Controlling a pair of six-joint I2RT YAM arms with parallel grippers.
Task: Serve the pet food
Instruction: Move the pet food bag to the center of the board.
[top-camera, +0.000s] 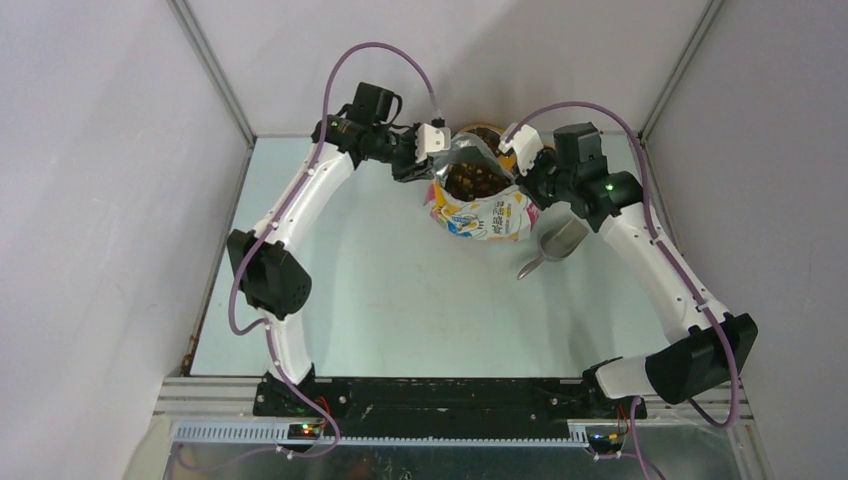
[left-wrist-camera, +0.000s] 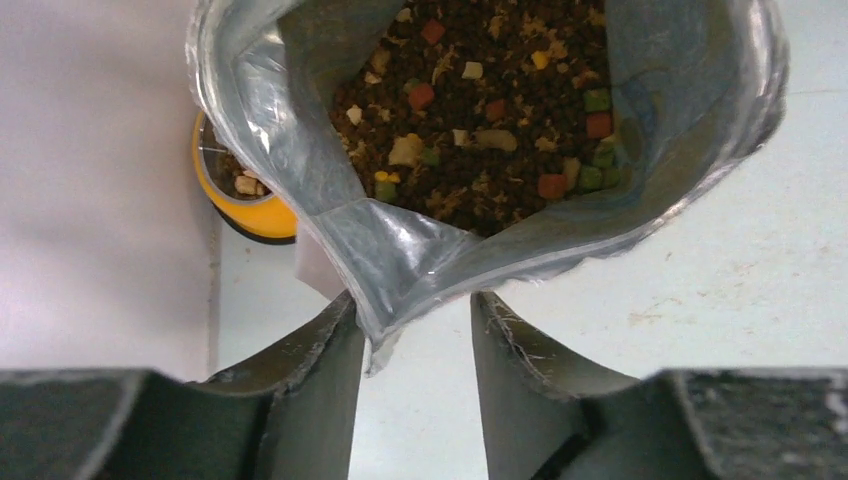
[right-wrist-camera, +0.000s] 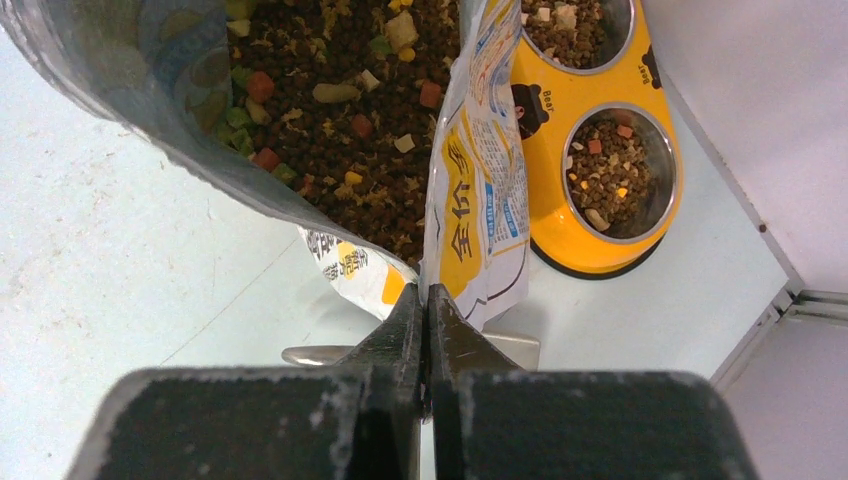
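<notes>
Pet food: brown mixed kibble in a glossy printed bag, rim pinched by your right gripper. Your left gripper gapes astride the opposite rim; clamp squarely.

One bag of pet food, one two-bowl feeder, one scoop, one left tool, one right tool.

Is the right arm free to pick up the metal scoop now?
Probably not yet. The right gripper is shut on the rim of the pet food bag. The metal scoop lies uncovered on the table close by that arm, so it seems reachable once the bag is released.
</notes>
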